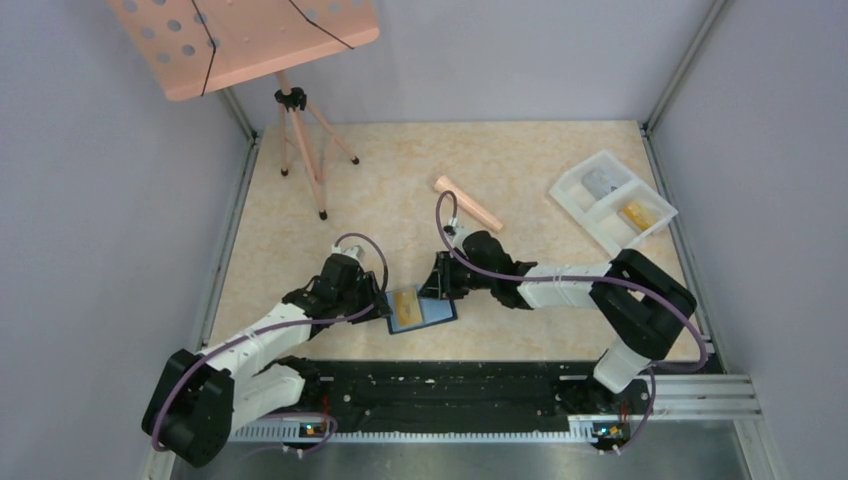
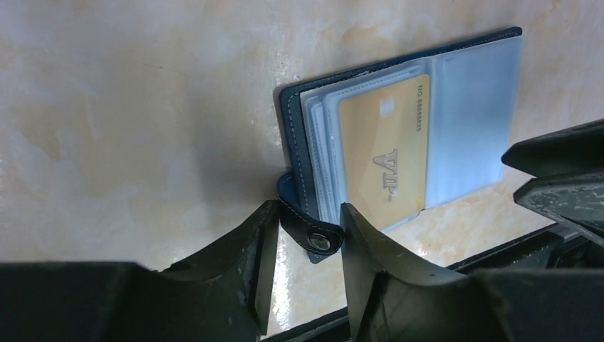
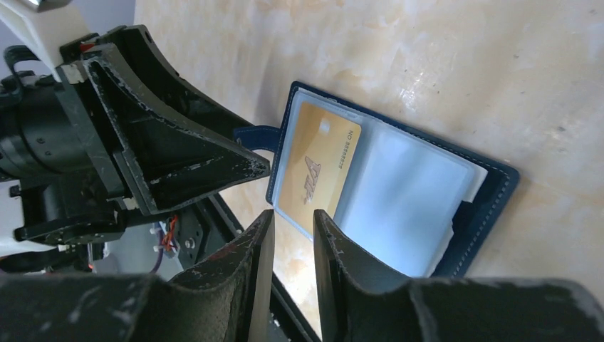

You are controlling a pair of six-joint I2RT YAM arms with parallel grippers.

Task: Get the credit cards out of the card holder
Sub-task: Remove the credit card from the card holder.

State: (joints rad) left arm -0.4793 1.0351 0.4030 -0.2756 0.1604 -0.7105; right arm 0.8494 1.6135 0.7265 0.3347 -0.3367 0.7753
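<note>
The navy card holder (image 1: 440,313) lies open near the table's front edge, its pale blue sleeves facing up. A tan-gold credit card (image 2: 384,153) sits in the left sleeve (image 3: 317,167); the sleeve beside it (image 2: 470,121) looks empty. My left gripper (image 2: 310,206) is at the holder's left side. Its fingers touch both ends of the short closing tab (image 2: 318,241) with the metal snap. My right gripper (image 3: 293,212) hovers by the gold card. Its jaws stand a narrow gap apart with nothing held between them. From above, the left gripper (image 1: 382,300) and right gripper (image 1: 437,285) flank the holder.
A white two-compartment tray (image 1: 585,222) stands at the back right with a gold piece and a grey piece in it. A peach stick (image 1: 468,203) lies mid-table. A tripod stand (image 1: 300,150) is at the back left. A black rail (image 1: 440,385) runs along the near edge.
</note>
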